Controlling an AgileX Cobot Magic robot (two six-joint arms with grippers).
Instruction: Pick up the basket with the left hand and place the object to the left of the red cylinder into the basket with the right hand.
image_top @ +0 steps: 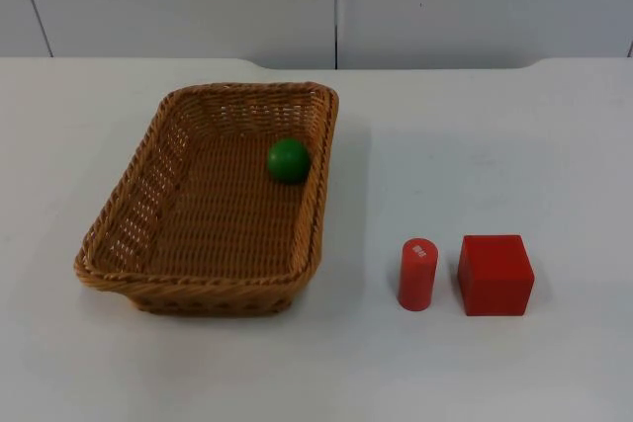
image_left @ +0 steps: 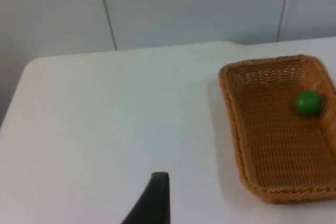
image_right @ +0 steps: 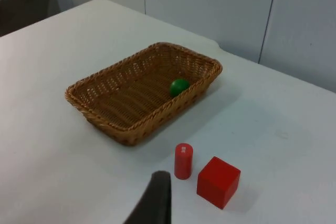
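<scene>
A brown wicker basket (image_top: pixel 119 214) rests on the white table, left of centre. A green ball (image_top: pixel 288 160) lies inside it against the right wall. To the right of the basket a red cylinder (image_top: pixel 417 274) stands upright, with a red cube (image_top: pixel 495 274) close on its right. My left gripper (image_left: pixel 153 199) hangs above bare table to the left of the basket (image_left: pixel 236 124), well apart from it, and the ball (image_left: pixel 308 103) is seen inside. My right gripper (image_right: pixel 157 200) is held above the table short of the cylinder (image_right: pixel 183 161) and cube (image_right: pixel 218 181), touching neither. Both arms wait.
The grey partition wall (image_top: pixel 336 2) closes the table at the back. Bare white table (image_top: pixel 475 145) lies between the basket and the two red blocks, behind them, and along the front edge.
</scene>
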